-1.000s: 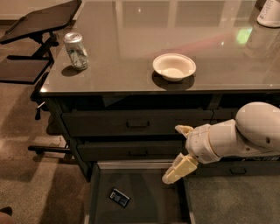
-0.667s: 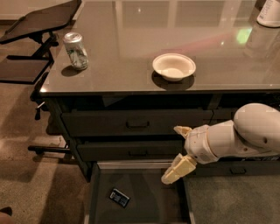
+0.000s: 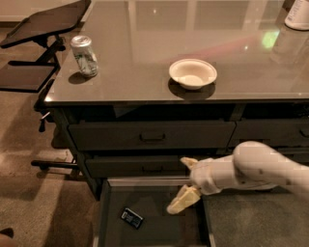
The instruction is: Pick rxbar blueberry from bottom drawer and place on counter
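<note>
The rxbar blueberry [image 3: 132, 217] is a small dark bar with pale markings. It lies flat on the floor of the open bottom drawer [image 3: 116, 195], left of centre. My gripper [image 3: 185, 182] hangs over the drawer's right half, to the right of the bar and above it, apart from it. Its two pale fingers are spread, one up near the drawer fronts, one down over the drawer floor, with nothing between them. The glossy grey counter [image 3: 145, 53] spans the top of the cabinet above.
A silver-green can [image 3: 84, 56] stands at the counter's left front. A white bowl [image 3: 192, 74] sits near the counter's front middle. A white object [image 3: 298, 14] stands at the far right corner. A dark tilted stand tray [image 3: 46, 21] is left of the cabinet. Two closed drawers [image 3: 152, 136] lie above the open one.
My gripper and arm have sunk slightly toward the open drawer. The bar has not moved.
</note>
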`<state>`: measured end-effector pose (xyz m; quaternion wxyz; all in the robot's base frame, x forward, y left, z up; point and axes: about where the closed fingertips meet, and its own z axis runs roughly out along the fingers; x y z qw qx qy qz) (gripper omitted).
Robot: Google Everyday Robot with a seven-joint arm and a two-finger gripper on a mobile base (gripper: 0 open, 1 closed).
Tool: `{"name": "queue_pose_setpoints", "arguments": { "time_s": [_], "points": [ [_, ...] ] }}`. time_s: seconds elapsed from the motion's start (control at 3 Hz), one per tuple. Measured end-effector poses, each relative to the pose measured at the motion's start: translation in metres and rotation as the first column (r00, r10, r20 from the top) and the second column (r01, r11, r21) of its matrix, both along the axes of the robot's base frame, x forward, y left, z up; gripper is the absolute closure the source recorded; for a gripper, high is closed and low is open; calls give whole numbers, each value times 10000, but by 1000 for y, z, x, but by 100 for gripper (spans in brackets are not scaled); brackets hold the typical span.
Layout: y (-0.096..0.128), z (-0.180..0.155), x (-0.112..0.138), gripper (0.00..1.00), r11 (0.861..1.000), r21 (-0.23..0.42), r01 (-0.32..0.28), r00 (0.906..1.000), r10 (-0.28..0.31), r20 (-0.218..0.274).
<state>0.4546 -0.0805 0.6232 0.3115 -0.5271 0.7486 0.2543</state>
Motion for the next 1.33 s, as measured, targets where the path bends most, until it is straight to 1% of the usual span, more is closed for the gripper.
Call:
{"name": "queue_pose_setpoints", "arguments": {
  "time_s": [0.33,0.67,1.0,1.33],
  "points": [
    [20,-73,-2,0,9994,351,67,9992,-53,-402],
    [44,-139,4,0,9954,871,391,9992,-378,-159],
    [73,-195,27,0,9886,1329,705,9958,-775,485],
    [85,-230,10,0,9821,1647,912,9958,-902,-139]
  ]
}}
